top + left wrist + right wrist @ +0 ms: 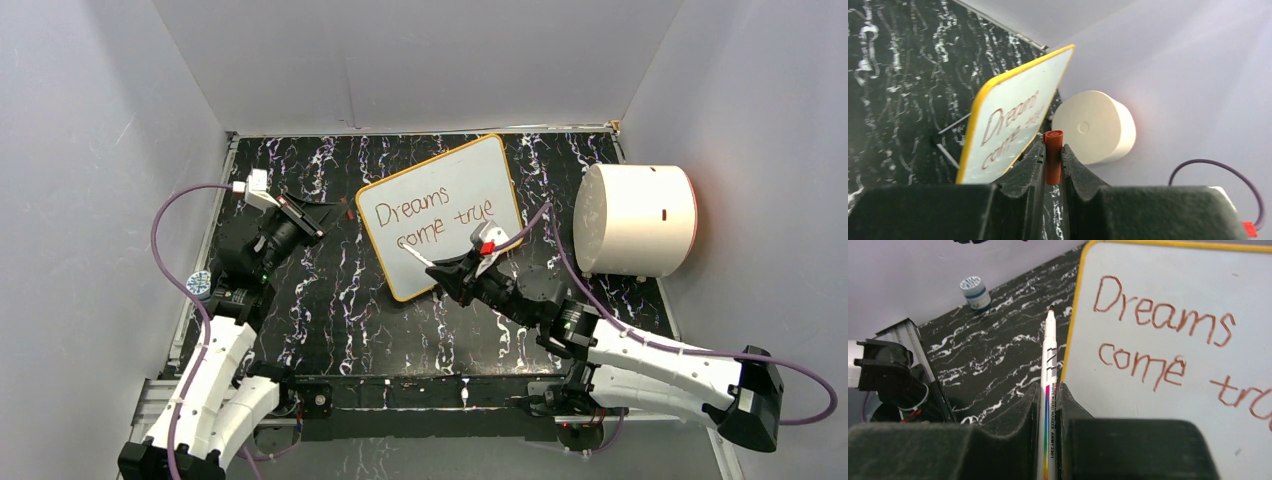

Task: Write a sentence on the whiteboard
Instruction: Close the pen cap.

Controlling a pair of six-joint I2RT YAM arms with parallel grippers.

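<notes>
A small lidded jar (pixel 974 291) stands at the upper left of the right wrist view, its contents hidden. On the black marbled table (pixel 330 320), between grey walls, the whiteboard (pixel 440 215) sits at centre reading "Dreams come true". A white drum (pixel 635 220) is to its right. The wrist views show the grips. The left gripper (pixel 1053 150) pinches a red cap (pixel 1053 167), and the right gripper (pixel 1048 390) clamps a marker (pixel 1049 340).

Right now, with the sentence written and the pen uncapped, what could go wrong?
1. The marker has its bare tip high above the whiteboard; a downward swing of the right tool could streak the writing.
2. The red cap is pinched in the left tool with little showing; a misaligned recapping push might dislodge it.
</notes>
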